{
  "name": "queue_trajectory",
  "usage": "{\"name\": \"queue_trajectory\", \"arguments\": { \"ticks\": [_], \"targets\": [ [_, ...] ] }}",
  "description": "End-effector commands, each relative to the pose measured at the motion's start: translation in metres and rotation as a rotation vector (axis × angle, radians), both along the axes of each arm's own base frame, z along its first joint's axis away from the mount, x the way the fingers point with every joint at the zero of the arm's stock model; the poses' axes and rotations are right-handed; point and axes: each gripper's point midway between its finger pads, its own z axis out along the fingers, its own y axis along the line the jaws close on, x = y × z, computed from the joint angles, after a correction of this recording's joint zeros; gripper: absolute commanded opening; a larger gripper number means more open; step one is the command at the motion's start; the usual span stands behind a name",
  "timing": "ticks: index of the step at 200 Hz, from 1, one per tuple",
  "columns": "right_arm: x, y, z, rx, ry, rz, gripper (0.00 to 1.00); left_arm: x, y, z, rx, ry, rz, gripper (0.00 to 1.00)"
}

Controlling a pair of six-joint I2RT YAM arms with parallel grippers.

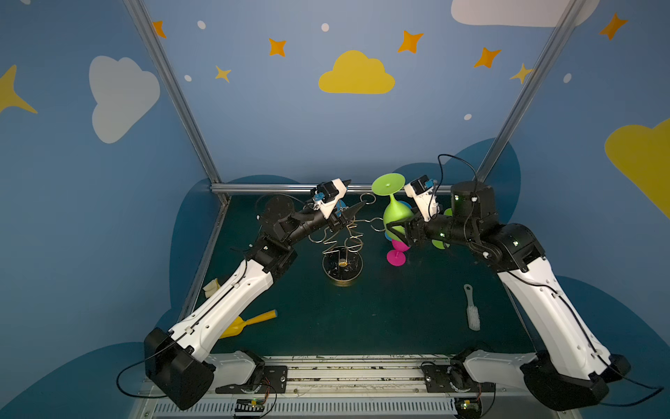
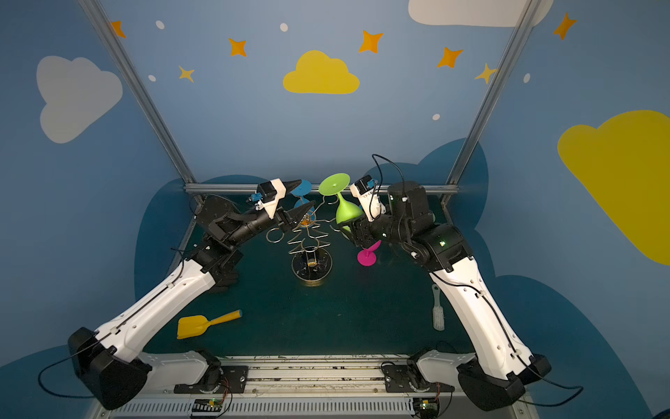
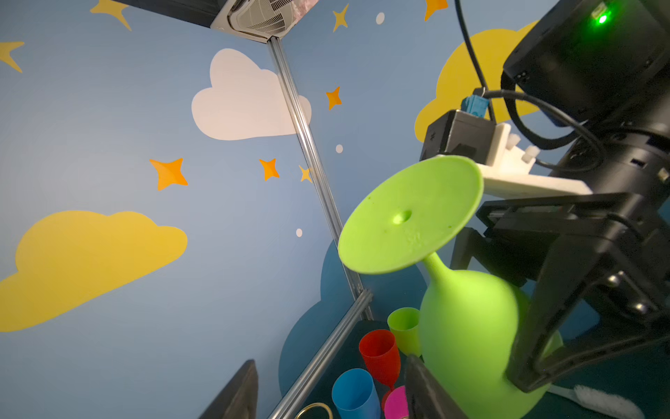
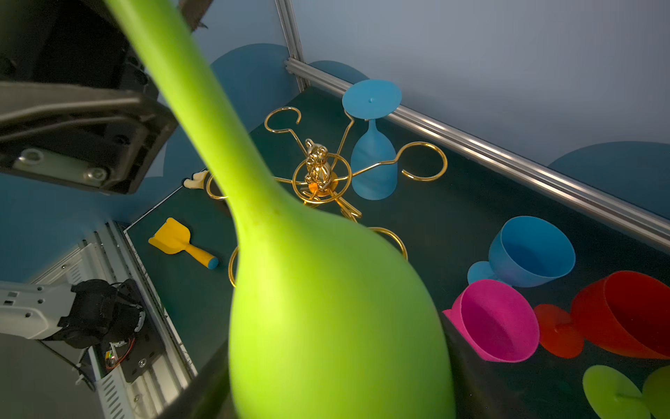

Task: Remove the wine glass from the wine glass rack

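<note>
I see right end effector (image 1: 397,230) clenched on green glass (image 1: 398,214) bowl, stem tilted foot-up, just right of rack (image 1: 333,270); left end effector (image 1: 358,192) released, empty, at rack's top.

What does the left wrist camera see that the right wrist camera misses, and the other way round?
Only the left wrist view shows the round foot of the green wine glass face-on and a white brush. Only the right wrist view shows the centre of the gold rack, the blue glass hanging upside down on it and a yellow scoop. Both show the green bowl gripped by the right tool, plus the pink glass and red glass.
</note>
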Motion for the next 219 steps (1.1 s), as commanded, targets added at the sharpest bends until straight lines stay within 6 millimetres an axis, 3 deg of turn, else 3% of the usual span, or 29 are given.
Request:
{"name": "queue_trajectory", "arguments": {
  "ticks": [1, 123, 144, 182, 219],
  "targets": [
    [-0.008, 0.004, -0.004, 0.02, 0.038, 0.023, 0.2, -0.005, -0.008, 0.011, 0.028, -0.111, -0.028, 0.62],
    [-0.012, 0.029, -0.024, 0.014, 0.149, 0.103, 0.13, -0.014, -0.023, 0.019, 0.07, -0.174, -0.074, 0.55],
    [-0.013, 0.031, -0.024, 0.013, 0.156, 0.106, 0.12, -0.015, -0.026, 0.015, 0.095, -0.175, -0.089, 0.46],
    [-0.014, 0.034, -0.025, 0.007, 0.17, 0.112, 0.12, -0.019, -0.028, 0.012, 0.111, -0.175, -0.102, 0.23],
    [-0.016, 0.032, -0.018, 0.011, 0.164, 0.105, 0.16, -0.019, -0.024, 0.015, 0.11, -0.185, -0.079, 0.09]
  ]
}}
